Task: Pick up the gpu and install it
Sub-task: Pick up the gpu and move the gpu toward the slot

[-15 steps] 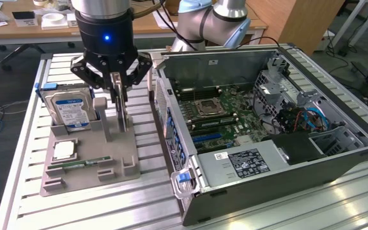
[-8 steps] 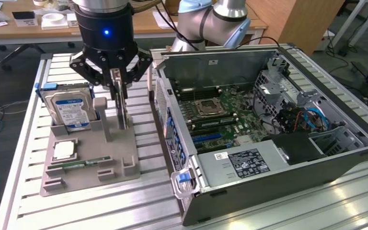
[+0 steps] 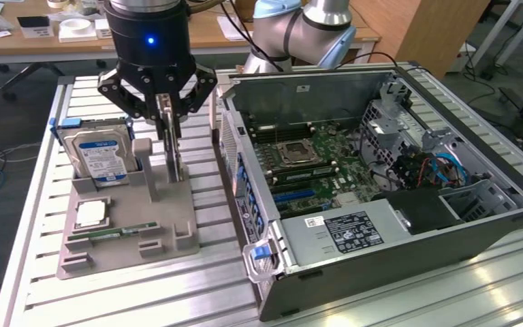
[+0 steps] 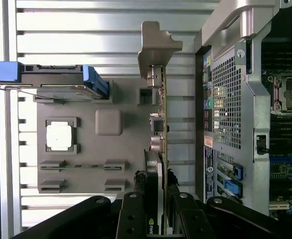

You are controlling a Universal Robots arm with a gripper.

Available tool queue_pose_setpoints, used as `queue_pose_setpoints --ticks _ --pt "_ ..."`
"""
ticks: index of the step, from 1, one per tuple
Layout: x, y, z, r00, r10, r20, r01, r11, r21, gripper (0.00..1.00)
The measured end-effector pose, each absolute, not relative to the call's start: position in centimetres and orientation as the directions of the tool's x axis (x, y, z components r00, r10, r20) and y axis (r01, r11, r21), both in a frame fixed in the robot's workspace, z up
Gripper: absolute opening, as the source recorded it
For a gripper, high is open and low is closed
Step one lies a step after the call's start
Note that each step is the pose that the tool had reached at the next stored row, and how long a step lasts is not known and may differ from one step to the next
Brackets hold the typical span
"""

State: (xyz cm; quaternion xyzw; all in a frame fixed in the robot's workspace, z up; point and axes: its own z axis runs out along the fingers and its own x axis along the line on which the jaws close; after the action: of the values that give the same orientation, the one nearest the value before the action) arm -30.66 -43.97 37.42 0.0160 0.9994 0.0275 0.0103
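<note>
The gpu (image 3: 172, 153) stands on edge over the grey holder tray (image 3: 175, 211), thin and upright, its lower edge at the tray's slot. My gripper (image 3: 167, 112) comes down on it from above, its fingers shut on the card's top edge. In the wrist view the gpu (image 4: 161, 124) appears edge-on, with its silver end bracket (image 4: 156, 45) at the far end and a black cooler face. There the gripper (image 4: 156, 186) clamps it between both black fingers (image 4: 139, 185). I cannot tell whether the card has left its slot.
On the exterior view's right lies the open computer case (image 3: 407, 225), motherboard (image 3: 312, 160) exposed. The tray also holds a hard drive (image 3: 101, 155) standing on edge, a CPU (image 3: 92, 213) and a memory stick (image 3: 116, 233). All of this rests on a slatted aluminium table (image 3: 152, 293).
</note>
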Motion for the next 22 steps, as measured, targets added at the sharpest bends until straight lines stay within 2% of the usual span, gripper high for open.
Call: queue_pose_setpoints --ticks 22 --pt "-30.6 -43.9 40.7 -0.999 0.033 -0.02 0.031 0.998 0.055 0.27"
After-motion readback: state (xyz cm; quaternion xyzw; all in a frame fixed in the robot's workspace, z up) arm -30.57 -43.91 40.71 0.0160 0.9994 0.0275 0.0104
